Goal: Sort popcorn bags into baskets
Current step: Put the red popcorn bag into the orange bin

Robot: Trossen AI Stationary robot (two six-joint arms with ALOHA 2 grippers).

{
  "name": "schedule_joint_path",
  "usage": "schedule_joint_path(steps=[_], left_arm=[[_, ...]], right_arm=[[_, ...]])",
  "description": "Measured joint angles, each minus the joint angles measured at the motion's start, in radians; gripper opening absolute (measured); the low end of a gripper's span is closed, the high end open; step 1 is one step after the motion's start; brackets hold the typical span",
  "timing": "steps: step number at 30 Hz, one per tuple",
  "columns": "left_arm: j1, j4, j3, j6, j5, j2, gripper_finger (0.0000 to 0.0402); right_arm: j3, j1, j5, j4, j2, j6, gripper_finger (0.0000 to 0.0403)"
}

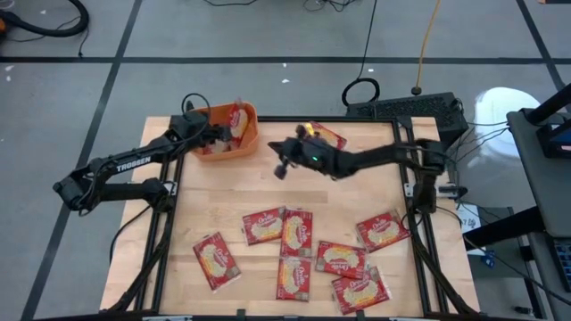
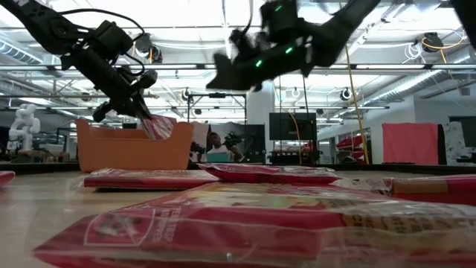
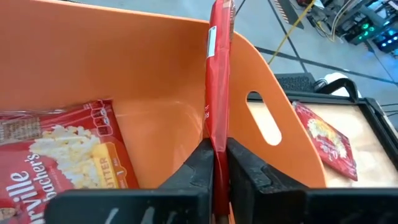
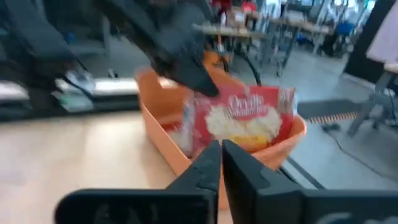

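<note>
The orange tub (image 1: 214,153) stands at the table's far left. My left gripper (image 1: 225,134) is over it, shut on a red popcorn packet (image 1: 239,119) that stands on edge in the tub (image 3: 124,68). Another packet (image 3: 62,149) lies flat inside the tub. My right gripper (image 1: 279,168) is shut and empty, raised above the table's middle to the right of the tub; it also shows in the low view (image 2: 216,82). One packet (image 1: 327,135) lies at the far edge behind the right arm. Several packets (image 1: 294,234) lie flat toward the near edge. My left gripper pinches the packet between its two fingers (image 3: 202,165), on one edge near an upper corner (image 4: 200,98). The fingers slant down from the table's left (image 2: 145,112). The packet stands upright, reaching down into the tub; the tub wall hides its lower end.
The near half of the table holds scattered packets, from one at the near left (image 1: 217,260) to one at the right (image 1: 384,230). Bare wood lies between the tub and these packets. A keyboard (image 1: 406,109) sits beyond the table's far right corner.
</note>
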Motion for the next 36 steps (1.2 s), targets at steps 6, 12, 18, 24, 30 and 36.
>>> schedule_joint_path(steps=[6,12,18,24,30,36], left_arm=[[-0.027,-0.017,0.0,0.001,-0.005,0.0,0.0034],[-0.055,-0.03,0.0,-0.034,-0.069,0.001,0.0028],[-0.124,-0.006,0.0,-0.103,-0.197,0.001,0.0037],[-0.165,0.014,0.0,-0.145,-0.289,0.026,0.004],[-0.199,0.052,0.0,-0.218,-0.353,0.121,0.0041],[-0.228,0.152,0.0,-0.256,-0.417,0.219,0.0044]], right_arm=[[0.162,-0.083,0.001,-0.094,0.153,0.045,0.0002],[0.269,-0.103,-0.002,-0.149,0.251,0.097,0.0001],[0.301,-0.069,0.001,-0.175,0.278,0.142,0.0],[0.301,-0.052,0.023,-0.152,0.277,0.149,0.0],[0.301,-0.032,0.025,-0.152,0.277,0.169,0.0],[0.301,-0.027,0.026,-0.161,0.277,0.171,0.0]])
